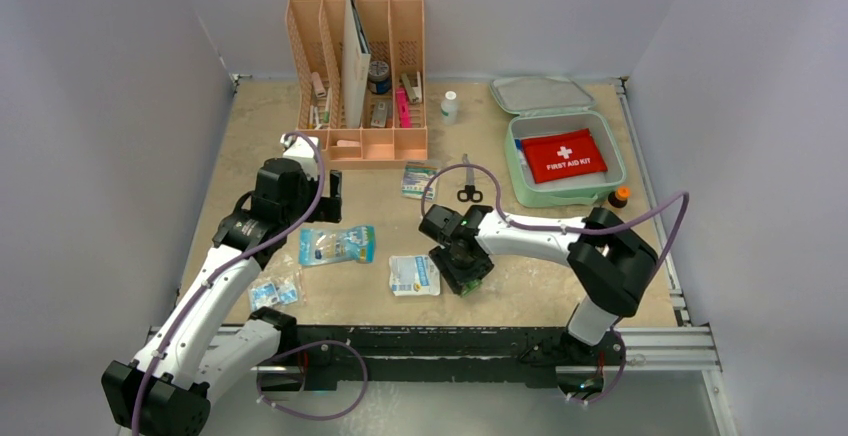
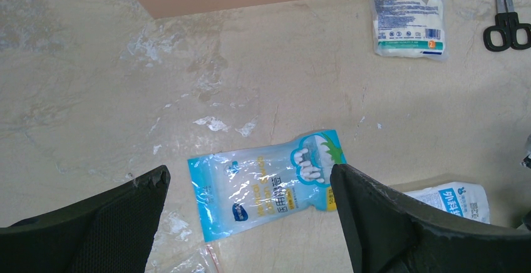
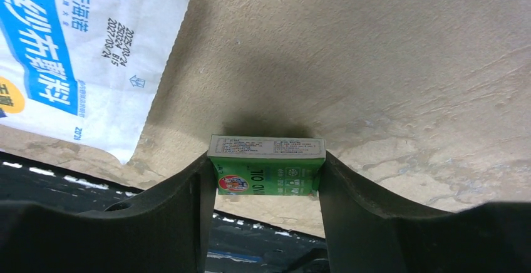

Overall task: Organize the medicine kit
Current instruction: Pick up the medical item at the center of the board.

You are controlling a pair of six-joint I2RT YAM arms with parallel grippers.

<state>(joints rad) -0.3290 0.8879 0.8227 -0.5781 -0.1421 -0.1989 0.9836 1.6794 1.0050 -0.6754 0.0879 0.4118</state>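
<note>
The mint-green medicine kit [image 1: 517,171] lies open at the back right, its lid [image 1: 540,94] folded back and a red first aid pouch [image 1: 563,154] inside. My right gripper [image 1: 465,271] points down at the table's front middle. In the right wrist view this gripper [image 3: 267,165] is shut on a small green oil box [image 3: 267,176], one finger pressed against each side. My left gripper [image 1: 335,196] hovers open above a blue cotton swab pack [image 2: 266,182]; its jaws stand wide and touch nothing.
A white gauze pack [image 1: 413,275] lies just left of the right gripper. A small clear bag [image 1: 273,292] is at the front left. Scissors [image 1: 469,184] and another white pack [image 1: 419,180] lie mid-table. The peach organizer [image 1: 360,76], a white bottle [image 1: 450,107] and an orange-capped bottle [image 1: 619,197] stand nearby.
</note>
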